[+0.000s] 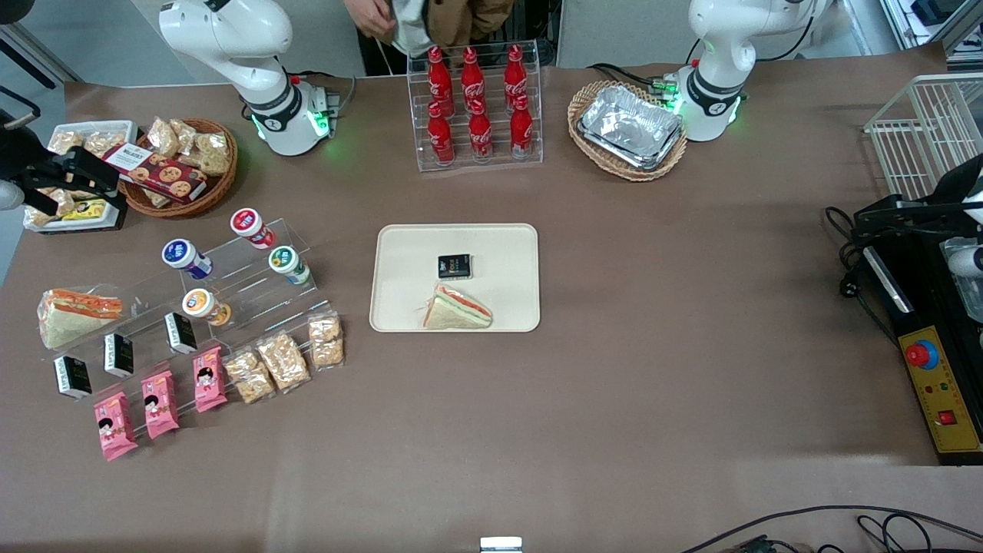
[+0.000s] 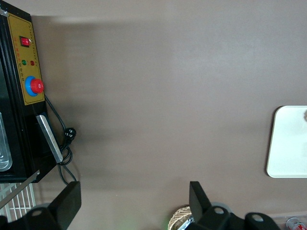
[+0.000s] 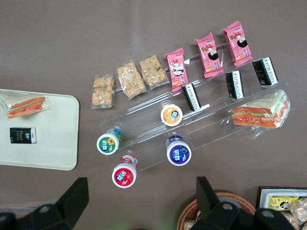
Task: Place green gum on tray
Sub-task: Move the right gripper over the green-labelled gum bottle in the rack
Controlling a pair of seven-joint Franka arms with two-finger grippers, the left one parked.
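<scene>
The green gum (image 1: 288, 263), a small bottle with a green-ringed white cap, lies on a clear stepped stand (image 1: 230, 296) toward the working arm's end of the table. It also shows in the right wrist view (image 3: 108, 143). The cream tray (image 1: 407, 261) lies mid-table beside the stand and holds a wrapped sandwich (image 1: 458, 309) and a small black packet (image 1: 454, 266); the wrist view shows its rim (image 3: 48, 148). My gripper (image 1: 92, 178) hangs open and empty high above the table, near the snack basket and farther from the front camera than the stand. In the wrist view its gap (image 3: 139, 201) is apart from the gum.
On the stand lie a red-topped bottle (image 1: 249, 226), a blue-topped one (image 1: 184, 257), an orange-topped one (image 1: 203, 305), black packets, pink packets and cracker bags. A wicker snack basket (image 1: 180, 165), a cola rack (image 1: 476, 107) and foil trays (image 1: 630, 127) stand near the arm bases.
</scene>
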